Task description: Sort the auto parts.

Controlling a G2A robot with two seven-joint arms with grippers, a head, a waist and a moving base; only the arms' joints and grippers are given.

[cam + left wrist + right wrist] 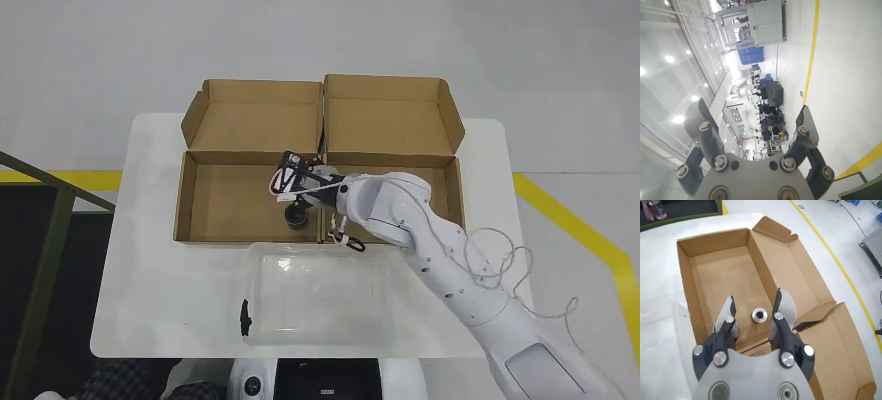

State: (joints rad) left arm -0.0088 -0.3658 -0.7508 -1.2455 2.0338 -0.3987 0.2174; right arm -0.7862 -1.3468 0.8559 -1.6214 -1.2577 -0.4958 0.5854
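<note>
Top view: your right arm slants from lower right to frame centre, right gripper (288, 180) over the right end of the left box (215, 205). The metal sleeve (295, 215) stands inside just below it, and a black part (243, 318) sits lower left by the clear tray (310, 290). Left wrist: left gripper (753, 106) spread wide, empty, aimed at the hall. Right wrist: fingers half open, nothing held, sleeve on the box floor beyond them; move crooked and you could clip and topple it.

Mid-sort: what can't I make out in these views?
- Right box floor: top view, largely covered by the right arm.
- Black part at the clear tray left edge: top view, too small to identify.
- Tray's far right corner: top view, under that arm.
</note>
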